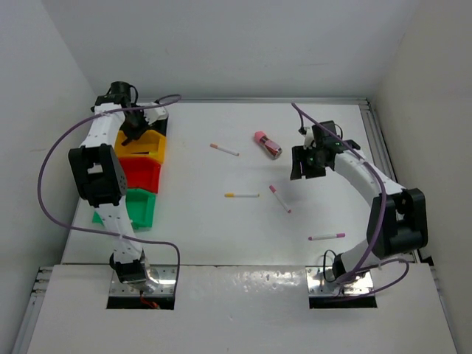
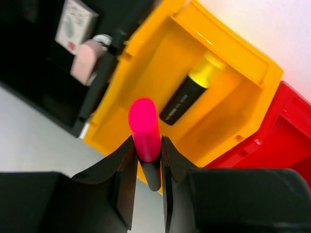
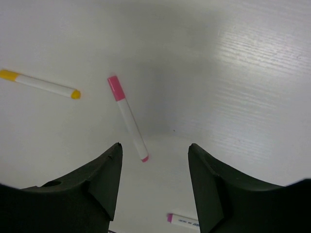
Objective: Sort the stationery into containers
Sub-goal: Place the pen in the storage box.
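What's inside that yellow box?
One black marker with a yellow cap lies in the yellow bin. The left gripper, shut on a pink-capped marker, hides the bin's near corner.

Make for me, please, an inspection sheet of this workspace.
Surface: white table, no stains seen.
Job's things: black bin, yellow bin, red bin and green bin in a row at the left side. Yellow-capped marker lies in the yellow bin. Loose on the table: orange-ended pen, yellow-ended pen, middle pink-ended pen, near pink-ended pen, pink-maroon block.
Clutter: nothing seen.
Grippers: left gripper shut on pink-capped marker, over the yellow bin; right gripper open, above the middle pink-ended pen.
Cables: purple cables loop off both arms.
Surroundings: pale walls on three sides.
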`<state>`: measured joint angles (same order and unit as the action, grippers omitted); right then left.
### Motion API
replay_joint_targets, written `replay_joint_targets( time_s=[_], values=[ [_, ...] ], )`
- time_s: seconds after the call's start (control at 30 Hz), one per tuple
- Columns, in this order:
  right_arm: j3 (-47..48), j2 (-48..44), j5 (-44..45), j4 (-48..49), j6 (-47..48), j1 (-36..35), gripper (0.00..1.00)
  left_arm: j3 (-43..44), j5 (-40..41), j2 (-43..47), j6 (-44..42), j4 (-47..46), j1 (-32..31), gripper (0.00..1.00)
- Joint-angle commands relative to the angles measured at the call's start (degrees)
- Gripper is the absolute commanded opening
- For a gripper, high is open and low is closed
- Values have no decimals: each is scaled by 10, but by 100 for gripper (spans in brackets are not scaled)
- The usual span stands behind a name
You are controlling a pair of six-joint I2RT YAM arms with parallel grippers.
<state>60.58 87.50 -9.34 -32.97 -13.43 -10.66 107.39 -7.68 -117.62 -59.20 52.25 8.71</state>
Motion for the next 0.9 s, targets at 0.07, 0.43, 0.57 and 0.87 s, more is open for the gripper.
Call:
replay_joint_targets(
  time_s=[0.07,0.43,0.57,0.87],
  values=[
    [21,11,4,-44,65,1,52,-5,-13,5,-17,23,6,35],
    [-5,7,44,-60,102,-116,40,-6,-130,154,168,-42,16,80],
    [-14,27,92,-34,90,-170,40,-45,-195,252,274,-79,34,80],
    [-12,99,160,7,68,-198,39,-162,-266,407,433,-123,77,84]
  ],
)
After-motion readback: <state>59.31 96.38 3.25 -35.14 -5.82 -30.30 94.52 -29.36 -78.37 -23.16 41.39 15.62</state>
